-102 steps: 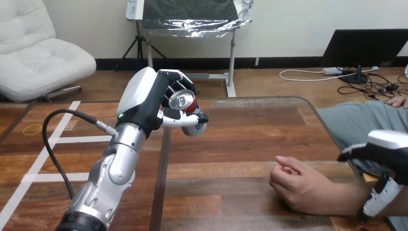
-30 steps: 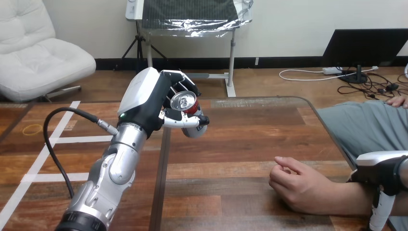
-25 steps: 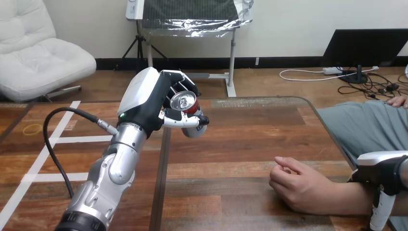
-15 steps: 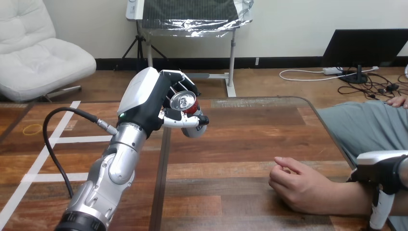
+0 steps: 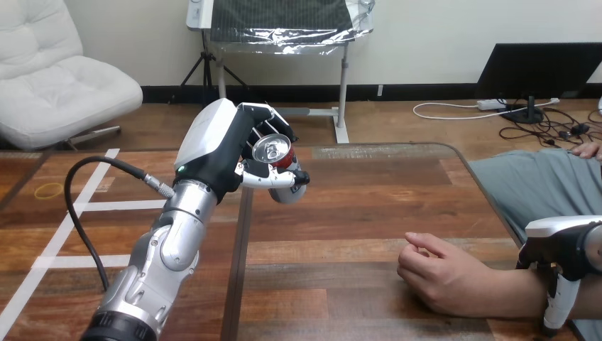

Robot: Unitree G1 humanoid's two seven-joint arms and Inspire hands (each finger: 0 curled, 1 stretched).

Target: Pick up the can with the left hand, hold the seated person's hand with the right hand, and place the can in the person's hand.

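Note:
My left hand (image 5: 216, 153) is raised above the table's (image 5: 369, 206) middle left, its fingers and thumb curled round a red and silver can (image 5: 277, 160). The can is tilted, its silver top facing me. The person's hand (image 5: 436, 273) rests loosely curled on the table at the lower right, with the forearm (image 5: 522, 295) running to the right edge. My right hand (image 5: 564, 259) is at the lower right, right at the person's forearm near the wrist and partly over it. Its white finger reaches down the forearm's near side.
The table's far edge (image 5: 383, 146) curves round at the back right, and its right edge (image 5: 490, 202) runs beside the person's lap. A black cable (image 5: 85, 177) loops out from my left forearm over the table's left part.
Since 3.4 s ago my right hand has dropped and moved left to the person's forearm; in the last half second it edged slightly up. My left hand and the can have stayed put.

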